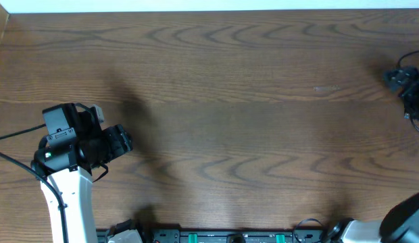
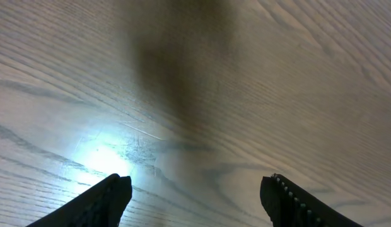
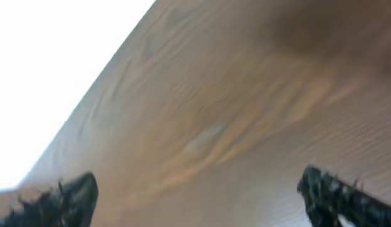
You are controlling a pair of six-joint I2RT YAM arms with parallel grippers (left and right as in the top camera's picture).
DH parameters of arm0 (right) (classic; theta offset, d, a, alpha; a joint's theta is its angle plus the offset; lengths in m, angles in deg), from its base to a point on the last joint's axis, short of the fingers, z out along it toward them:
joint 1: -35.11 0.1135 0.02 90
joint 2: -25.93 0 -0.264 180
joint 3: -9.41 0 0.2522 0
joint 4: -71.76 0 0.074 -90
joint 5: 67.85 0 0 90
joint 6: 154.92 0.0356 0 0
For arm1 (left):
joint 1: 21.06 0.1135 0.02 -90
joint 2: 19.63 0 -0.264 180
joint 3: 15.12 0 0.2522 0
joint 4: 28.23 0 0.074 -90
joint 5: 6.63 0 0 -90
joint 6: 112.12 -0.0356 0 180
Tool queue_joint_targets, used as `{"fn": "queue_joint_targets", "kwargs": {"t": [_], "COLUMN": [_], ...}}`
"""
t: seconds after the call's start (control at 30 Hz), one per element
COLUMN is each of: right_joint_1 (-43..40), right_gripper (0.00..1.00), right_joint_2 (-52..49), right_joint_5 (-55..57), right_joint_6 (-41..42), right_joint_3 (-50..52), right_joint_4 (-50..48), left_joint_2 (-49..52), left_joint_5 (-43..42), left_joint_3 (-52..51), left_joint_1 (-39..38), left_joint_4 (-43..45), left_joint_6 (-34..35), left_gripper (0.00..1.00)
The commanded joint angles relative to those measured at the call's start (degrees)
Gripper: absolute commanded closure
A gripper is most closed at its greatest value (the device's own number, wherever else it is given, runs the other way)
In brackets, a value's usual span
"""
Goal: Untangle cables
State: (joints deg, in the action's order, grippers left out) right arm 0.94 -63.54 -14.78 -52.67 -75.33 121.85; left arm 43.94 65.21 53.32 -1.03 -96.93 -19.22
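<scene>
Cables: none visible in any view; whereabouts cannot be told, possibly off frame. Table [image 1: 230,101] shows only wood grain beneath both wrists, save a small pale strip under the right. Left gripper [image 2: 195,198] spread wide, holding nothing. Right gripper [image 3: 198,195] likewise spread and empty, view blurred. Risks: reaching blind beyond camera coverage, fingers scraping wood or closing on nothing, snagging arm's own wiring [image 1: 17,132] instead. Count: two arms, two grippers, one table, zero task cables seen.

Robot lab bench, wood-grain table [image 1: 250,135], white-cased arm [image 1: 69,202] at its edge, green-connector hardware [image 1: 223,237] along front
</scene>
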Motion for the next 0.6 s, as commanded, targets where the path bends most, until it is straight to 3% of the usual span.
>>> {"fn": "queue_joint_targets", "kwargs": {"t": [0.0, 0.17, 0.57], "right_joint_1": [4.20, 10.75, 12.90], "right_gripper": [0.01, 0.08, 0.09], "right_joint_2": [4.24, 11.08, 41.79], "right_joint_5": [-1.62, -1.88, -5.86], "right_joint_6": [-15.32, -23.74, -29.51], "right_joint_3": [-4.81, -10.93, -12.28], "right_joint_4": [9.29, 23.96, 31.30], "left_joint_2": [0.04, 0.04, 0.02], "left_joint_5": [-0.70, -0.70, -0.96], "left_joint_3": [0.31, 0.31, 0.31], "left_joint_1": [-0.13, -0.13, -0.13], "left_joint_4": [0.13, 0.11, 0.13], "left_joint_6": [-0.52, -0.52, -0.44], "left_gripper": [0.28, 0.28, 0.27]}}
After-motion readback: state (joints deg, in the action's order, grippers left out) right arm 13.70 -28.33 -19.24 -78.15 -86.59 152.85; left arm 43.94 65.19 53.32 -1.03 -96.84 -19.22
